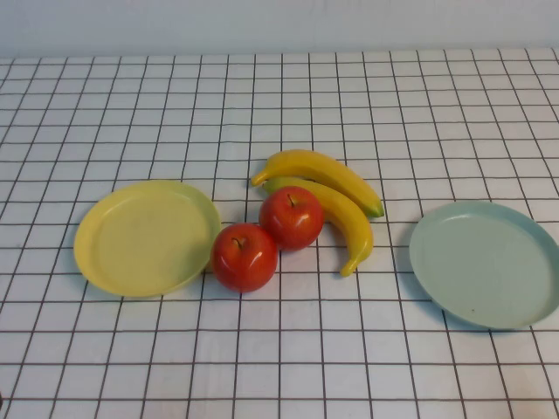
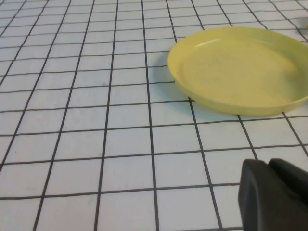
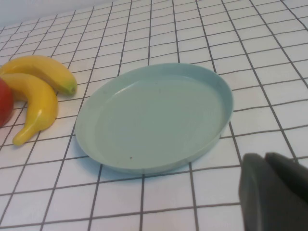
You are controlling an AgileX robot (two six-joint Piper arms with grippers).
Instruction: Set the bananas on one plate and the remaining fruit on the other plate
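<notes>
On the white cloth with its black grid [image 1: 349, 96], the fruit lay bunched in the middle between the two plates. The yellow plate [image 1: 144, 237] sat to the left, bare. The pale blue-green plate [image 1: 486, 264] sat to the right, also bare, well apart from the yellow one.

Two bananas lay side by side, curved the same way: the farther banana [image 1: 319, 175] arched over the nearer banana [image 1: 336, 218], and the two touched along part of their length. The nearer one's tip pointed down toward the robot's side, near the blue-green plate but clear of its rim. Two red apples stood upright with stems up. The farther apple [image 1: 291, 217] pressed against the nearer banana; the nearer apple [image 1: 244, 257] touched its neighbour and sat just beside the yellow plate's rim, perhaps touching it.

Neither arm appeared in the high view. The left gripper [image 2: 274, 195] showed only as a dark mass at the edge of its wrist view, hanging low over the cloth on the near side of the yellow plate, jaws closed and empty. The right gripper [image 3: 274, 190] showed likewise in its own wrist view, low over the cloth just short of the blue-green plate, pinched together on nothing, with the bananas to the left of the plate.
</notes>
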